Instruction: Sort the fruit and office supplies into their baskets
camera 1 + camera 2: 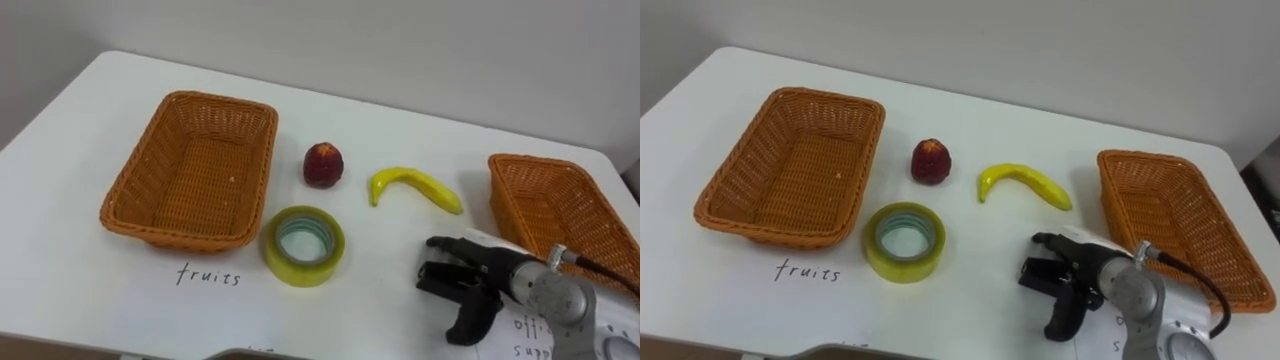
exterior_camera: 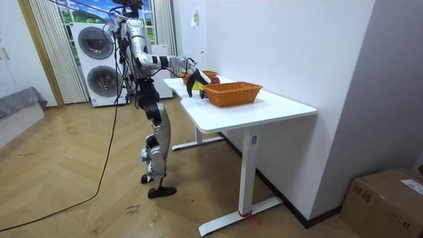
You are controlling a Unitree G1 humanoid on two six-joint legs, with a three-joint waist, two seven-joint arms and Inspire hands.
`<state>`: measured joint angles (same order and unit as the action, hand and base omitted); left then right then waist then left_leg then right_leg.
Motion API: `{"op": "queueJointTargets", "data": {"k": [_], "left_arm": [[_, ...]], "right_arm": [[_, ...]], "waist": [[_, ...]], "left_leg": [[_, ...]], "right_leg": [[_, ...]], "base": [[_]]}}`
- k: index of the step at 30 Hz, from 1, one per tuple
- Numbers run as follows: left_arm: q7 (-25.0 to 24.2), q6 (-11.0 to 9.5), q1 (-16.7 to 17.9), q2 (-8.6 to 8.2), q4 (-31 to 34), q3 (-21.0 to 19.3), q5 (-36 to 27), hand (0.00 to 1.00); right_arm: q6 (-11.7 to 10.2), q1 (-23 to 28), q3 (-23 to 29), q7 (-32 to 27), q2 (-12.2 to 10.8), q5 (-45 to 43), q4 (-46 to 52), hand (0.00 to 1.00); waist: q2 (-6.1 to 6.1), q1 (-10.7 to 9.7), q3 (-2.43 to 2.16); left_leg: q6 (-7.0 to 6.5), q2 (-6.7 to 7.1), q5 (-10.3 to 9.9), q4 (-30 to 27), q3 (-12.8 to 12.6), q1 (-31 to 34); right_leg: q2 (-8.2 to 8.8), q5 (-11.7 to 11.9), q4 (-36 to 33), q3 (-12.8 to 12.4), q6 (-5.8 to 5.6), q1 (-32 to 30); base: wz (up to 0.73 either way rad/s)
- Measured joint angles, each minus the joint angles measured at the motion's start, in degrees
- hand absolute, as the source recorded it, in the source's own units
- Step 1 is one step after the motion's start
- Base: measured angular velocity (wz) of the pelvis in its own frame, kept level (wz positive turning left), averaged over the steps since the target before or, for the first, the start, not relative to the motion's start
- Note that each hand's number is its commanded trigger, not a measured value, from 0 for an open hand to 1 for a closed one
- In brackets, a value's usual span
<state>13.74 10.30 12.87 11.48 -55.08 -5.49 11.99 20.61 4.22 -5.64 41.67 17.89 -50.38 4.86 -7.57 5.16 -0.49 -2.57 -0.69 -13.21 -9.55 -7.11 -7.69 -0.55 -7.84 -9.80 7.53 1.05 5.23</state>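
A red apple (image 1: 323,165) and a yellow banana (image 1: 415,187) lie on the white table (image 1: 80,270) between two wicker baskets. A roll of yellow tape (image 1: 304,245) lies flat in front of the apple. The left basket (image 1: 140,195) and the right basket (image 1: 590,250) both hold nothing. My right hand (image 1: 465,285) hovers low over the table in front of the banana, right of the tape. It is open, with its fingers pointing left and a black stapler between them. In the room view I stand at the table's long side with my right hand (image 2: 192,79) out over it.
A handwritten label (image 1: 208,276) lies before the left basket. A sheet with writing (image 1: 530,335) lies under my right wrist. The table's near edge runs below the tape. A washer and dryer (image 2: 99,56) stand behind me.
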Motion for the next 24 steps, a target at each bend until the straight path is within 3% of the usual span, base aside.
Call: {"op": "queueJointTargets", "data": {"k": [9, 24], "left_arm": [[1.6, 0.16, 0.13, -0.09, 0.62, 0.14, -0.02, 0.0], [2.03, 0.17, 0.14, -0.1, 1.19, 0.17, 0.01, 0.0]], "right_arm": [[0.49, -2.22, -0.14, -5.53, -0.04, -3.67, -4.26, 1.0], [1.62, -2.04, 0.12, -5.3, -0.06, -1.94, -3.99, 1.0]], "waist": [[0.21, 0.11, -0.08], [0.43, 0.0, -0.09]], "left_leg": [[-0.25, 0.35, 0.14, 0.06, 1.19, 0.0], [-0.18, 0.39, 0.18, 0.04, 1.2, 0.0]], "right_leg": [[0.26, 0.14, 0.15, 0.57, -0.23, 0.34], [0.26, 0.14, 0.12, 0.42, -0.24, 0.32]], "base": [[0.06], [0.0]]}}
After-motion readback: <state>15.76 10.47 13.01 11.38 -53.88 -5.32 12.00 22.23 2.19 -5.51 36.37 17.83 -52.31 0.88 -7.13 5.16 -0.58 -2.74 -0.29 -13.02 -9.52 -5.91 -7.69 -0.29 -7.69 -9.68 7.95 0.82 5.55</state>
